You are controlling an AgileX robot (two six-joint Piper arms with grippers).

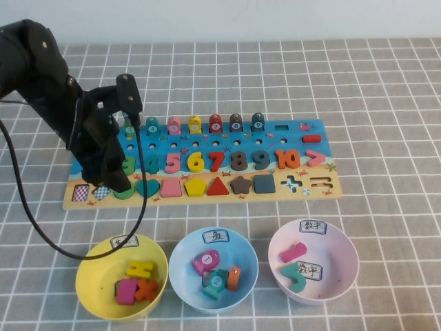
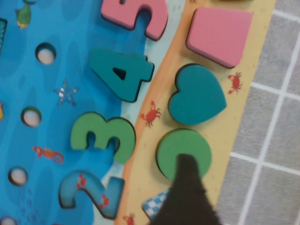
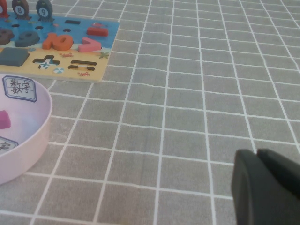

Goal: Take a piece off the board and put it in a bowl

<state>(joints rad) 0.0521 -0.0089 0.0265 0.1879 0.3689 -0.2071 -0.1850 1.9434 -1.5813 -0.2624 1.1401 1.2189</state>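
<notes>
High view showed the left gripper (image 1: 114,185) low over the left end of the board (image 1: 303,129), at the tan strip, on top of the green piece (image 1: 125,193). The piece lay in its slot, just beside the teal heart (image 1: 147,186), which was at 3 o'clock from it. In the left wrist view one dark finger (image 2: 187,187) touched the edge of the piece (image 2: 183,149); whether the fingers were wide or narrow I cannot tell. The numbers 3 (image 2: 104,136), 4 (image 2: 123,74) and 5 (image 2: 136,16) could be read on the board.

The yellow bowl (image 1: 93,289) stood at 6 o'clock from the piece, well apart, with a white label of handwritten characters on its rim and some coloured pieces inside.

The right gripper (image 3: 267,190) showed only in the right wrist view, with fingers closed together over the grey checked cloth (image 3: 187,117). The pink bowl (image 3: 28,140) near it carried a label reading 数字.
</notes>
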